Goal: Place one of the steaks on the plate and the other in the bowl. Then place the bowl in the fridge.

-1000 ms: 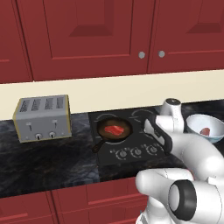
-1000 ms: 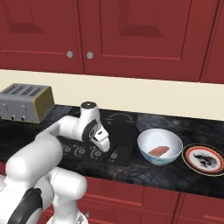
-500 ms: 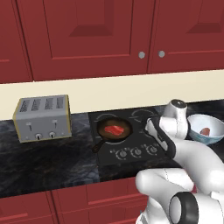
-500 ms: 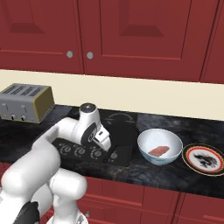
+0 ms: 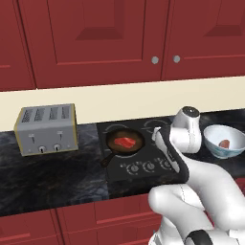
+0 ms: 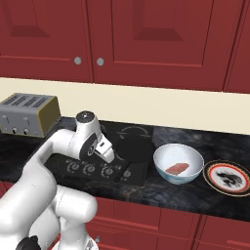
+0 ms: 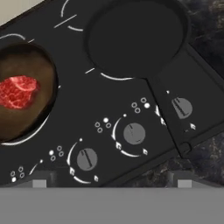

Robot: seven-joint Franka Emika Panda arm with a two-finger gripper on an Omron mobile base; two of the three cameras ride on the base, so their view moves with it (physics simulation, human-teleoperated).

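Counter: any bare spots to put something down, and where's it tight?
Free: the dark counter between the toaster and the stove, mostly in front of the toaster. Tight: the stove carries two pans, one holding a steak; the bowl and plate sit close together at its right.

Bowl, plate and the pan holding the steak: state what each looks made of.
Bowl: probably glazed ceramic, glossy white with a pale blue pattern outside.
Plate: likely glazed ceramic too, white centre with a dark motif and a red-and-black rim.
Pan under the red steak: seemingly dark metal with a matte, brownish inside; coating unclear.
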